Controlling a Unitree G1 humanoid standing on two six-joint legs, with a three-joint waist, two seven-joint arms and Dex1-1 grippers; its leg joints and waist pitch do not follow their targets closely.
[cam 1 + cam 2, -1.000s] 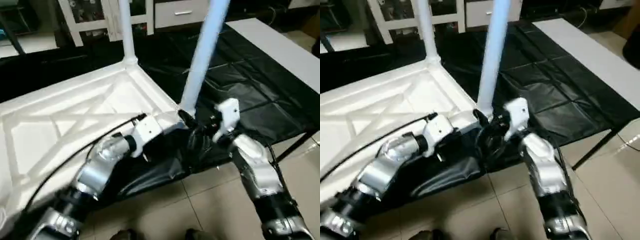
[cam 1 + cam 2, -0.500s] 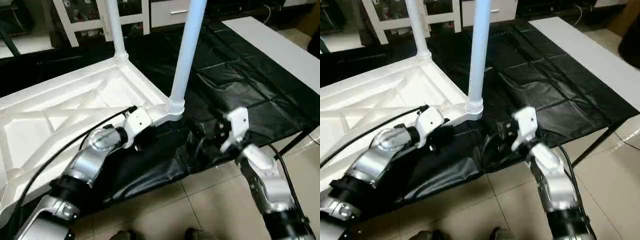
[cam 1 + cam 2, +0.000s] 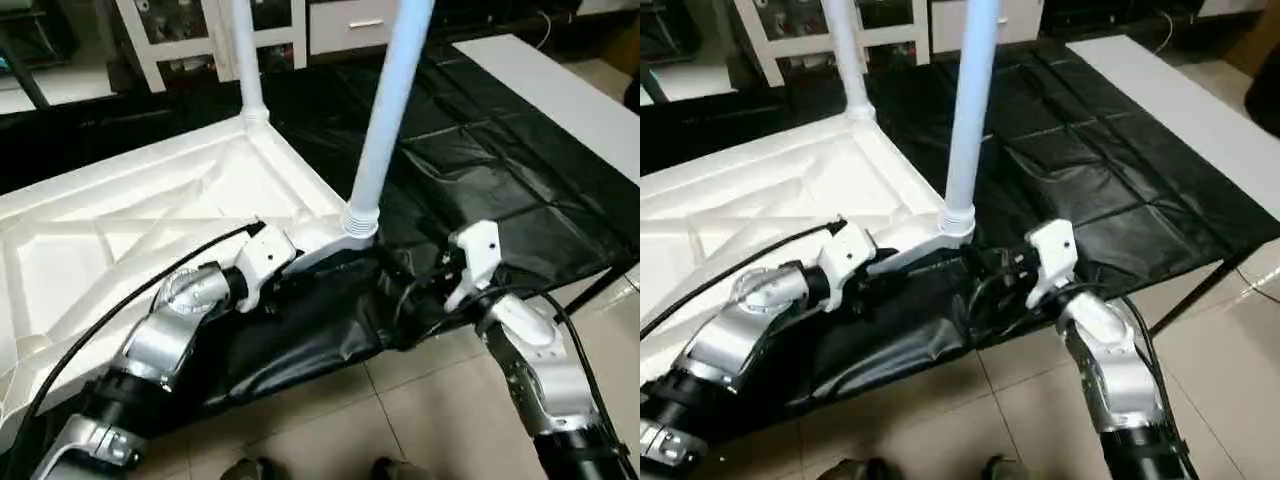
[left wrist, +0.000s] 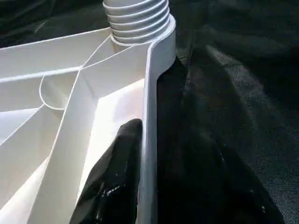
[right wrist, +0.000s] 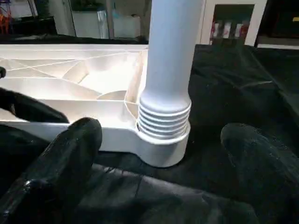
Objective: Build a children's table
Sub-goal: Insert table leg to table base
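White plastic: our one tabletop (image 3: 120,220) lies ribs-up on the black sheet (image 3: 500,170), with two legs standing in its corner sockets, the far leg (image 3: 247,60) and the near leg (image 3: 392,100). Our left gripper (image 3: 285,285) straddles the tabletop's near rim, one finger (image 4: 117,177) inside, the other outside, jaws parted around it. Our right gripper (image 3: 985,265) hangs released, two fingers spread, just before the near leg's ribbed base (image 5: 164,121).

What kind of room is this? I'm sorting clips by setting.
Probably a living or dining room in a home: tiled floor, a black sheet spread over a work table, and white cabinets behind the upturned tabletop.
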